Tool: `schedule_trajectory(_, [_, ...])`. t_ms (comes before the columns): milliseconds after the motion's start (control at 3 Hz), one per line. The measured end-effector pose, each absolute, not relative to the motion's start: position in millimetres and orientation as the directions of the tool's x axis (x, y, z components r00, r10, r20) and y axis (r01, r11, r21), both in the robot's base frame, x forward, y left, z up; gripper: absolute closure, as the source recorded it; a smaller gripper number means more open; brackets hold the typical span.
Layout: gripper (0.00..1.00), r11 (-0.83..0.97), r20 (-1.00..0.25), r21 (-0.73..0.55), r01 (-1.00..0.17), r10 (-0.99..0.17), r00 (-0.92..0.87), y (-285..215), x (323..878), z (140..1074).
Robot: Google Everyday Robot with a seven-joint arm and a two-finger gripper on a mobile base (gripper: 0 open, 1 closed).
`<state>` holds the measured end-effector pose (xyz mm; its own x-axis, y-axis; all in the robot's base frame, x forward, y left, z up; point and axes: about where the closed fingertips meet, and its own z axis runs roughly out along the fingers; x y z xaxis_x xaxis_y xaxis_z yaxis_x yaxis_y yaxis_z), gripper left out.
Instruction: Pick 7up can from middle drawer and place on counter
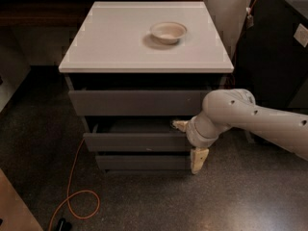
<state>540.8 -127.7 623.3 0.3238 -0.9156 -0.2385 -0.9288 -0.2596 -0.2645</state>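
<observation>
The middle drawer of the grey cabinet is pulled out a little, and its inside is dark. My gripper is at the drawer's right end, on the arm that comes in from the right. Its jaws are spread wide: the upper finger reaches into the drawer opening and the lower finger hangs in front of the bottom drawer. The 7up can is hidden, somewhere behind the upper finger's tip. The white counter tops the cabinet.
A shallow cream bowl sits on the counter towards the back right. An orange cable loops on the speckled floor at the front left. A dark cabinet stands at the right, behind my arm.
</observation>
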Motion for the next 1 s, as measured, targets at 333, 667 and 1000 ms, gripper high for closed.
schedule_trajectory(333, [0.00, -0.257, -0.276, -0.264, -0.930, -0.904, 0.328, -109, 553, 589])
schedule_trajectory(667, [0.00, -0.230, -0.297, -0.289, -0.929, -0.901, 0.315, -91, 574, 550])
schedule_trajectory(1000, [0.00, -0.202, -0.307, -0.301, -0.932, -0.905, 0.296, -85, 586, 530])
